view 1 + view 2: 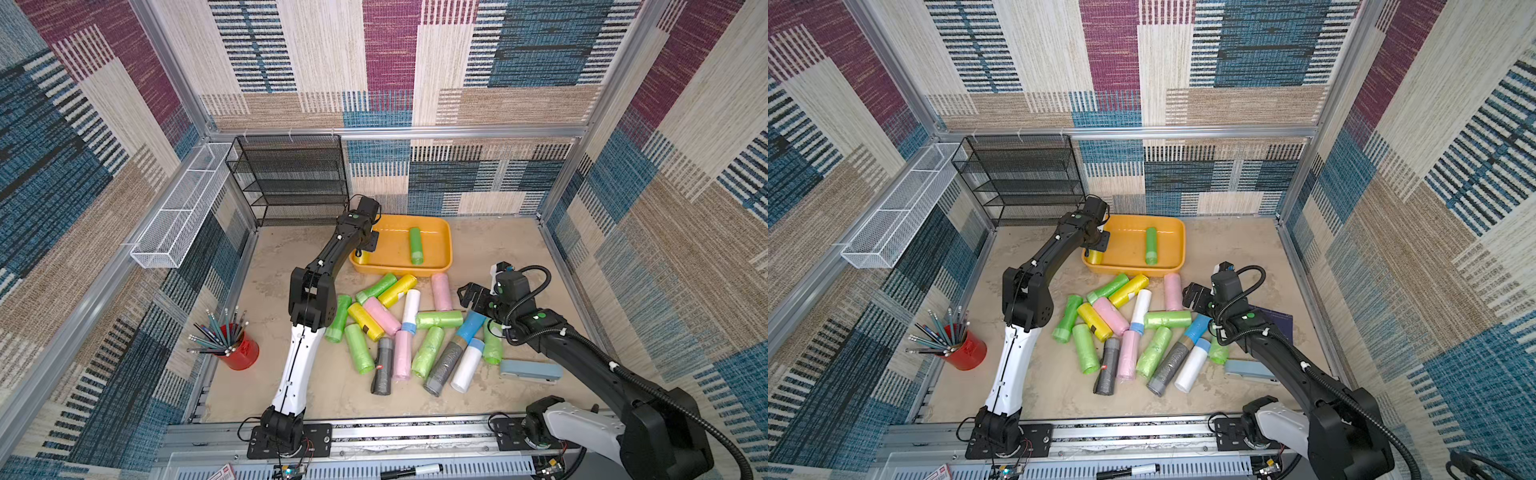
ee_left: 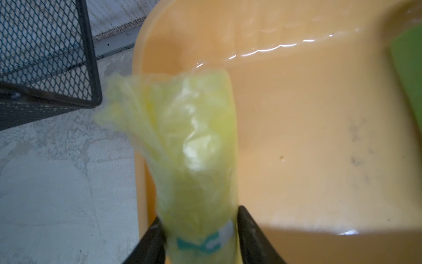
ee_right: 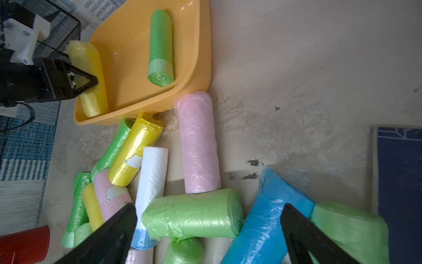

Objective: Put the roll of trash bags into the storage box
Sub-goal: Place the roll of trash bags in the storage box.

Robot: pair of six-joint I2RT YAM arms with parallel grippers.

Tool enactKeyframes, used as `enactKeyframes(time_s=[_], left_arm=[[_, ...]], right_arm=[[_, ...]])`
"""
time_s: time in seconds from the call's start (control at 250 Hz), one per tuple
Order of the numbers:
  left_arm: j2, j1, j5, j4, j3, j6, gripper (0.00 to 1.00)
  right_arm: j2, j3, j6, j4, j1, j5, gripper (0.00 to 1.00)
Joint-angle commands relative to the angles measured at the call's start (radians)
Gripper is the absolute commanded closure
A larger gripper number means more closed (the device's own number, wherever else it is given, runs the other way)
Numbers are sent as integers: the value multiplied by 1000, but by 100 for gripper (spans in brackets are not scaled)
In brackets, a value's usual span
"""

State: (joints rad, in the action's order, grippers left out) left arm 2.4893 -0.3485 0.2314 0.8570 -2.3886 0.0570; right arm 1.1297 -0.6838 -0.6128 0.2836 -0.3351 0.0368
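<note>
Nearest, right arm: bent low over the table; the right gripper is spread wide and empty above a blue roll.
Loose rolls: heaped just in front of the box, waiting their turn.
Left arm: stretched forward, elbow raised, wrist tipped down over the near corner of the storage box.
Left gripper: jaws lie against both sides of the yellow roll; I cannot tell whether they pinch it or merely flank it.
Yellow roll: inside the box along its wall. The step in hand is probably the release.
Storage box: beside the black mesh rack, with one green roll mid-floor. The next move calls for fully parted jaws and a straight lift clear of the rim.
</note>
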Motion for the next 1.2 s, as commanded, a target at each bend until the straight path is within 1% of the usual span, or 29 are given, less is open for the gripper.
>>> enactKeyframes(time_s=[0.0, 0.08, 0.176, 0.236, 0.252, 0.264, 0.272, 0.28, 0.292, 0.36, 0.48, 0.572, 0.656, 0.74, 0.88, 0.964, 1.02, 1.108, 1.132, 1.192], left_arm=[[-34, 3, -10, 2, 2, -12, 39], [-58, 2, -30, 2, 10, -3, 34], [-112, 0, -72, 15, 40, 26, 31], [-156, -2, -110, 43, 54, 53, 29], [-170, -3, -119, 48, 57, 59, 23], [-176, -4, -124, 54, 61, 62, 13], [-183, -5, -126, 56, 63, 64, 3], [-191, -6, -128, 58, 65, 65, 0], [-202, -7, -129, 62, 71, 68, 2], [-274, -16, -133, 64, 118, 77, 2], [-402, -28, -142, 64, 213, 137, 2], [-495, -39, -155, 62, 296, 183, 2], [-562, -58, -150, 24, 386, 211, 2], [-620, -88, -151, -58, 492, 223, 2], [-735, -136, -177, -245, 690, 238, 2], [-787, -145, -217, -279, 747, 272, 2], [-823, -151, -239, -291, 780, 288, 2], [-879, -159, -297, -292, 821, 306, 2], [-896, -159, -317, -293, 834, 312, 2], [-942, -161, -347, -295, 874, 326, 2]], right_arm=[[0, -20, 12, 59, 1, -36, 1], [-5, -38, 15, 80, 1, -25, 1], [-7, -55, -13, 108, 3, -34, 1], [-9, -62, -39, 130, 8, -14, 1], [-9, -63, -43, 138, 10, -7, 1], [-7, -65, -46, 148, 10, -1, 1], [-6, -66, -47, 151, 11, 0, 1], [-6, -67, -48, 155, 11, 1, 1], [-3, -69, -48, 165, 11, 1, 1], [15, -82, -64, 252, 23, -24, 1], [55, -107, -114, 467, 41, -89, 1], [49, -99, -116, 540, 42, -101, 1], [18, -72, -86, 521, 44, -111, 1], [0, -32, -52, 459, 47, -108, 1], [22, 32, -13, 340, 56, -43, 1], [40, 21, -13, 324, 57, -17, 1], [29, 23, -17, 316, 57, -14, 0], [1, 43, -24, 281, 57, -5, 2], [-2, 50, -27, 275, 57, -3, 3], [-3, 72, -31, 261, 57, 1, 10]])
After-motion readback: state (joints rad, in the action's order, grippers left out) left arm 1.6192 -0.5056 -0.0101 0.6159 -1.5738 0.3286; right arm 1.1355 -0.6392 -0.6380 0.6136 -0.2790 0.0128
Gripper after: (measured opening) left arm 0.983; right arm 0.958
